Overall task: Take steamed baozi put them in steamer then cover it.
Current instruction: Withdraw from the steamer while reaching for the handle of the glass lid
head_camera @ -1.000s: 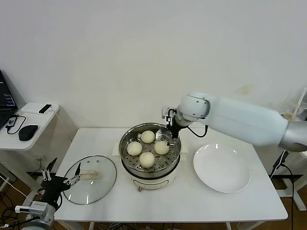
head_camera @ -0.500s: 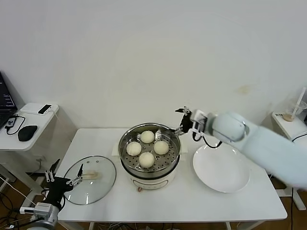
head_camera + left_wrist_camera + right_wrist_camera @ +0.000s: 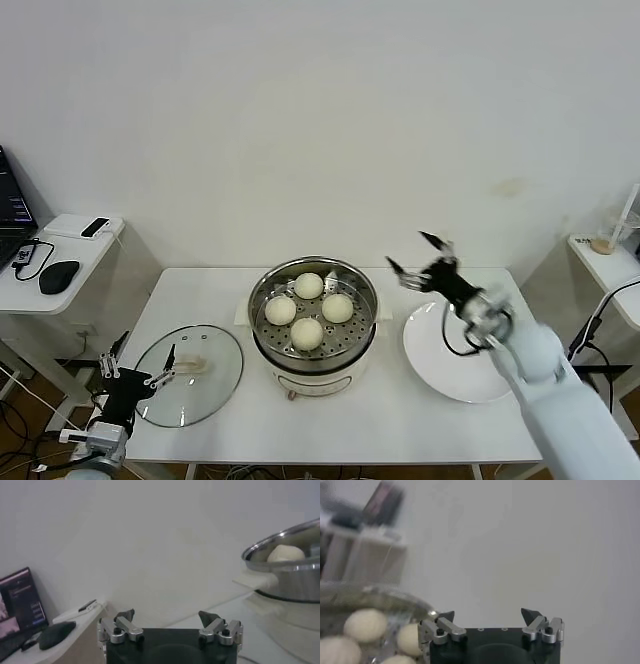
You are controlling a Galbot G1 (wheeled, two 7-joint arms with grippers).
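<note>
Several creamy-white baozi [image 3: 308,286] lie on the perforated tray inside the steel steamer [image 3: 370,290] at the table's middle. The glass cover [image 3: 210,385] lies flat on the table left of it, handle up. My right gripper [image 3: 412,255] hangs open and empty in the air to the right of the steamer, over the far edge of the plate. In the right wrist view, the baozi [image 3: 365,625] show beside the open right gripper [image 3: 489,614]. My left gripper [image 3: 140,358] is open at the cover's left rim. The left wrist view shows the left gripper [image 3: 167,615] empty, with the steamer [image 3: 285,580] farther off.
A white plate [image 3: 440,365] sits right of the steamer, partly under my right arm. A side table [image 3: 70,245] at the left carries a mouse, a phone and a laptop. Another small table with a cup [image 3: 603,243] stands at the far right.
My right arm has drawn back from over the steamer's far rim to the right, now above the plate's far edge. The baozi, the cover and my left gripper have stayed put.
</note>
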